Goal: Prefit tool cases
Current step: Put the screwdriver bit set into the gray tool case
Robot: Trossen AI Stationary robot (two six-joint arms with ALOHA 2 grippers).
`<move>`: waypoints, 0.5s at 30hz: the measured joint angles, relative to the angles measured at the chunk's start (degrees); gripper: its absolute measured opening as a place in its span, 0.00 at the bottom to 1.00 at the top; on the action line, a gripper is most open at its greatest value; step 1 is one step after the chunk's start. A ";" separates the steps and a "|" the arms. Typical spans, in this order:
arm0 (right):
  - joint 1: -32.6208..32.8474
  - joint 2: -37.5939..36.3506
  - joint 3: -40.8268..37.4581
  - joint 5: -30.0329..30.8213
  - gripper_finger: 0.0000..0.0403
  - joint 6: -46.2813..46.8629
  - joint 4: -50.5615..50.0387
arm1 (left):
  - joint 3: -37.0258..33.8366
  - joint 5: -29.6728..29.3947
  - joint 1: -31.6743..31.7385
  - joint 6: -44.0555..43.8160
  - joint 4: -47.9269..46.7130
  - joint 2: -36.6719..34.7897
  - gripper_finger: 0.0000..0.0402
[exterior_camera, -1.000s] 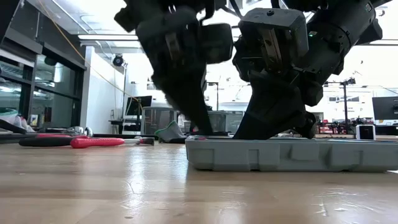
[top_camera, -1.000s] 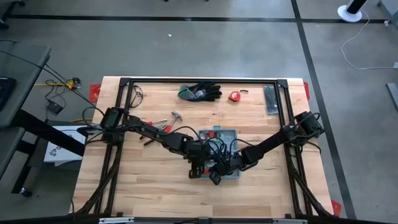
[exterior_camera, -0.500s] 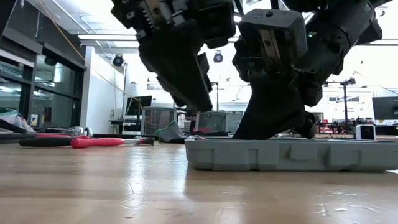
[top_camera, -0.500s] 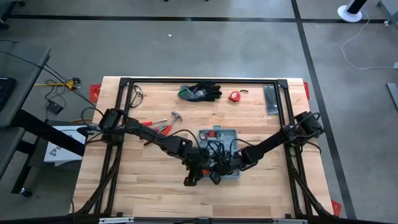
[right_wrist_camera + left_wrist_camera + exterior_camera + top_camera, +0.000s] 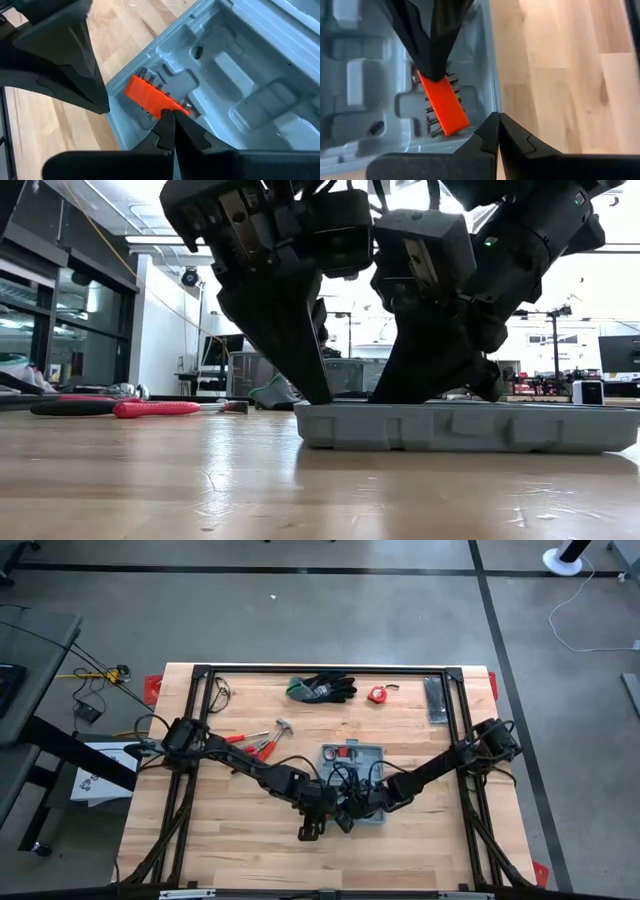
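The grey-blue tool case (image 5: 368, 762) lies open on the wooden table, its moulded recesses (image 5: 240, 85) facing up. An orange bit holder (image 5: 442, 107) lies slanted in a recess near the case's side wall. My right gripper (image 5: 168, 114) is shut, with its tips on that holder. My left gripper (image 5: 497, 117) is also shut. Its tips stand at the outer edge of the case's rim (image 5: 490, 80), at the case's left end in the low view (image 5: 322, 395). My right gripper presses its shut fingertips down on one end of the orange bit holder (image 5: 181, 107), slanting down from the table's right. The holder lies in its recess, and its other end (image 5: 135, 87) points toward the case wall. My left gripper's shut tips stand at the case's rim; I cannot tell whether they touch it.
Red-handled tools (image 5: 255, 738) lie to the far left of the case. At the far edge lie black-and-green gloves (image 5: 322, 688), a red tape measure (image 5: 377, 694) and a dark grey bar (image 5: 436, 700). A black frame (image 5: 320, 670) borders the table. Bare wood lies near and left.
My left gripper, shut throughout, has risen out of the case, gone toward the table's near edge and come down at the case's rim. My right gripper has stayed on the bit holder.
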 joint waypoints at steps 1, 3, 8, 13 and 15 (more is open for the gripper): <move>0.00 0.00 -0.01 -0.02 0.00 0.00 0.08 | 0.00 -0.74 -0.04 0.00 -0.07 -0.02 0.00; 0.00 0.00 -0.01 -0.01 0.00 0.00 0.07 | 0.00 -2.61 -0.08 -0.26 -0.23 -0.02 0.00; -0.01 0.00 -0.01 -0.09 0.00 0.02 0.07 | -0.15 -5.63 -0.14 -1.03 -0.44 0.05 0.00; 0.00 0.04 -0.01 -0.07 0.00 -0.04 0.37 | -0.13 -7.84 -0.29 -0.63 -2.30 -0.07 0.00; -0.04 0.04 -0.01 0.07 0.00 -0.09 0.26 | -0.13 -12.37 -0.55 -0.63 -3.06 -0.14 0.00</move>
